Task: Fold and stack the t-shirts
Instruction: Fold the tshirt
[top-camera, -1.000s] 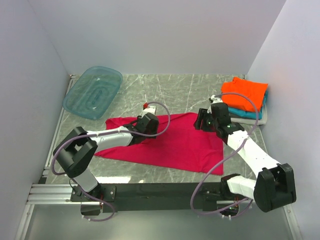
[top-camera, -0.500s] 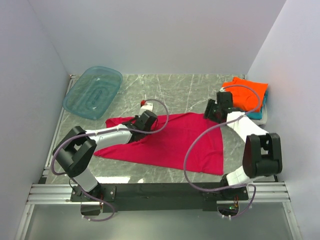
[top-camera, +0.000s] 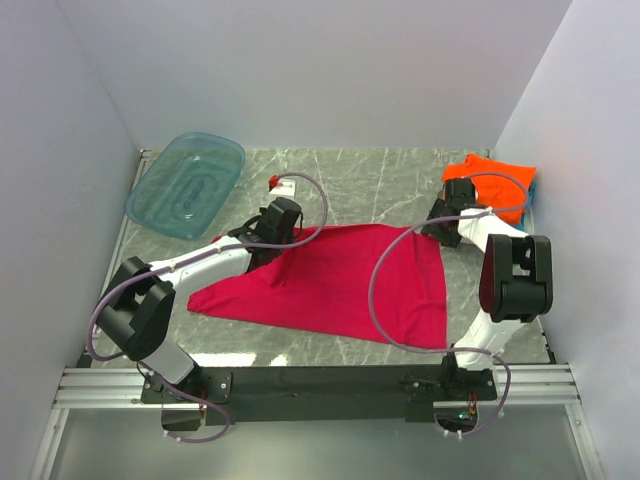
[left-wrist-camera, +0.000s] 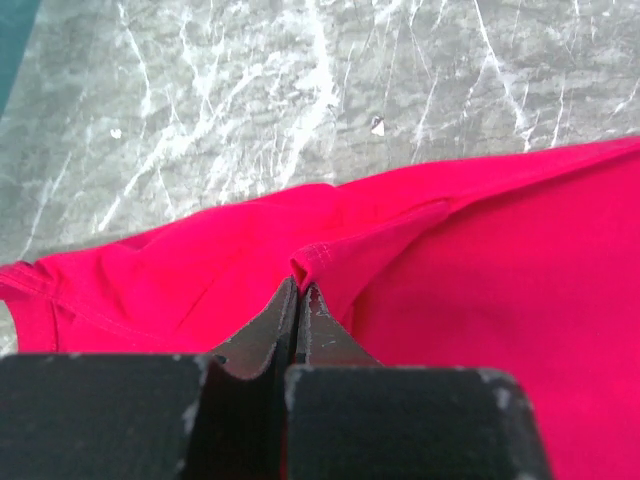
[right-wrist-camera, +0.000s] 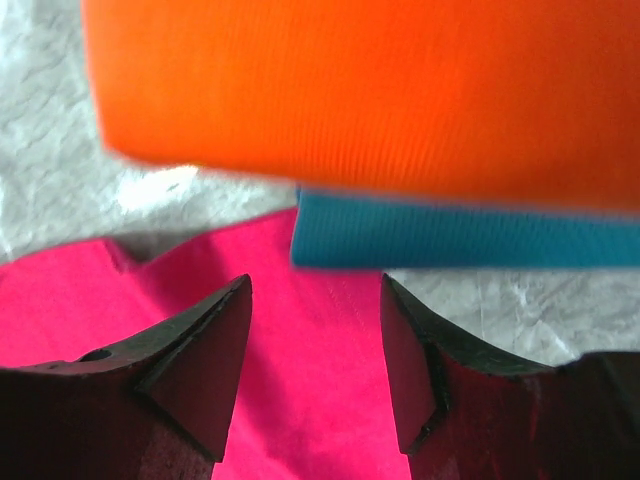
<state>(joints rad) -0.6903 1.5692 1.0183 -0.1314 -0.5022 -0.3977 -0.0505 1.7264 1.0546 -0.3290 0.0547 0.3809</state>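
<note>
My left gripper (left-wrist-camera: 300, 296): newly closed, pinching the crimson shirt (left-wrist-camera: 480, 260) hem at my tips; bare marble table (left-wrist-camera: 300, 90) ahead. My right gripper (right-wrist-camera: 315, 290): jaws apart, now moved over crimson cloth; orange shirt (right-wrist-camera: 380, 90) and teal shirt (right-wrist-camera: 450, 240) edges just ahead.

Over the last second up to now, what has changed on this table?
The left gripper closed on a fold at the far edge of the crimson shirt and moved away from the arm bases, lifting the fold. The right gripper, open, moved down and right to the shirt's far right corner, near the folded orange shirt. The plastic tub and the orange shirt stayed put.
</note>
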